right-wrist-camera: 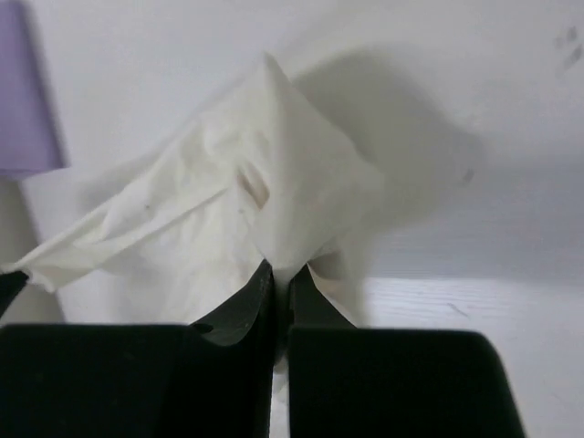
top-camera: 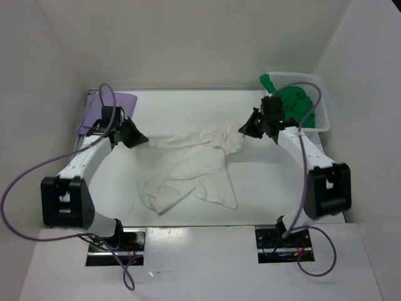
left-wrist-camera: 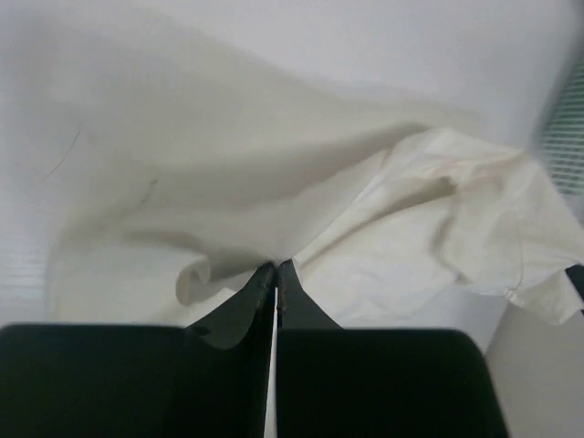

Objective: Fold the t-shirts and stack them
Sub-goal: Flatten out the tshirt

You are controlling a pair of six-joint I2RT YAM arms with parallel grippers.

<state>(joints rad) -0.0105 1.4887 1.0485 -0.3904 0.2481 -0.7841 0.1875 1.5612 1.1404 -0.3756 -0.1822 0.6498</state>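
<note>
The cream white t-shirt (top-camera: 191,169) is stretched between my two grippers, its lower part draped on the table. My left gripper (top-camera: 141,139) is shut on its left edge; the left wrist view shows the cloth (left-wrist-camera: 383,219) pinched at my fingertips (left-wrist-camera: 276,270). My right gripper (top-camera: 245,130) is shut on its right edge; the right wrist view shows the cloth (right-wrist-camera: 246,201) in the jaws (right-wrist-camera: 281,272). The lavender purple t-shirt (top-camera: 95,108) lies folded at the back left, also in the right wrist view (right-wrist-camera: 27,100). The bright green t-shirt (top-camera: 294,103) sits in the basket.
A white plastic mesh basket (top-camera: 321,106) stands at the back right, behind my right arm. White walls enclose the table on three sides. My arm bases stand at the near edge.
</note>
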